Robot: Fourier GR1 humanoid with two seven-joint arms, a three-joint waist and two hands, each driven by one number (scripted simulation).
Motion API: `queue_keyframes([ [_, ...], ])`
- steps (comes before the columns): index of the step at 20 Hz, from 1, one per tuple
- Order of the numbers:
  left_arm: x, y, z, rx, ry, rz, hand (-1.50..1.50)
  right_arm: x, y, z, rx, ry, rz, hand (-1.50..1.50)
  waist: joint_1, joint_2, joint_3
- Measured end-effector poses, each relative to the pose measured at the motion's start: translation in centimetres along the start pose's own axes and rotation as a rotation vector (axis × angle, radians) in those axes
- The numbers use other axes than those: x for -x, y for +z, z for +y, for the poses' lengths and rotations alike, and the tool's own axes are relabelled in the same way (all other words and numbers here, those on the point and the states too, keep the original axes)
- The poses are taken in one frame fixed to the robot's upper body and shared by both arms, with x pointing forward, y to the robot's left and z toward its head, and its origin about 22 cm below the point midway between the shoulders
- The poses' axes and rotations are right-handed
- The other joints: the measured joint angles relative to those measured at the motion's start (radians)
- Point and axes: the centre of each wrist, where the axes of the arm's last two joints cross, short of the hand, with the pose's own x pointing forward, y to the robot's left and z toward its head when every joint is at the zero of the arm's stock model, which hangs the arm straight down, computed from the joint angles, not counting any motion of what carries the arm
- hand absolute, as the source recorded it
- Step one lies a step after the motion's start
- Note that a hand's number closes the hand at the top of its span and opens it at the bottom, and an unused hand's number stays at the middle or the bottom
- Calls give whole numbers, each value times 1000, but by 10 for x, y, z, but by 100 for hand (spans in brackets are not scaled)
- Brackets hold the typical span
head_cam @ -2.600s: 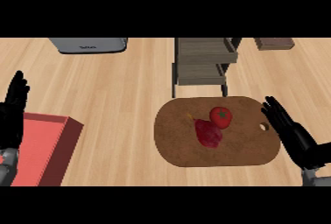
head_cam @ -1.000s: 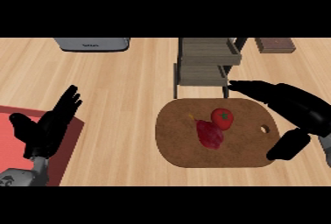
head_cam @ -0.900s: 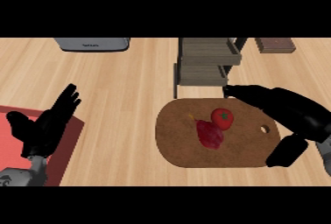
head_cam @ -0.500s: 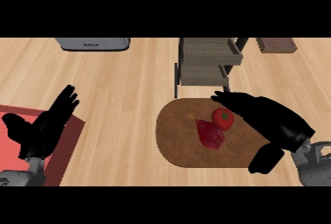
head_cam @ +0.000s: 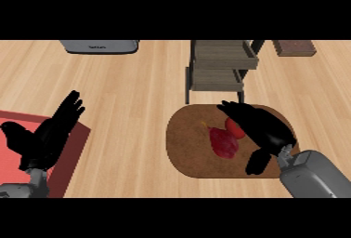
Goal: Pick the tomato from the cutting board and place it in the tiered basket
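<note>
Counter [head_cam: 130,93] bears cutting board [head_cam: 188,151], tiered basket [head_cam: 219,69], tray [head_cam: 74,146].

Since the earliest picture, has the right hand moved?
Yes: the right hand has swung left from the cutting board's right edge to over the tomato.

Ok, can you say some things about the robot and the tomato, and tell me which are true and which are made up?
1. The right hand is over the cutting board. True.
2. The tomato sits in the tiered basket. False: it lies on the cutting board, partly under the right hand.
3. The left hand holds the tomato. False: it is open and holds nothing, over the red tray.
4. The tiered basket stands just past the far edge of the cutting board. True.
</note>
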Motion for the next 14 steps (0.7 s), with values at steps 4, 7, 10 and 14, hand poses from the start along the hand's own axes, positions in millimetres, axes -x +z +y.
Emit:
queue_keyframes([
  [4,1,3,-3,0,-3,-1,0,10,-14,9,39,17,10,-150,0,0,0],
  [7,3,0,-3,1,-7,-6,0,17,-23,10,71,30,14,-150,-1,0,0],
  [10,1,1,3,-7,-9,-4,0,28,-26,11,93,51,13,-150,-2,0,0],
  [14,-1,-2,2,-8,-8,-3,0,30,-34,18,74,71,25,150,-2,0,0],
])
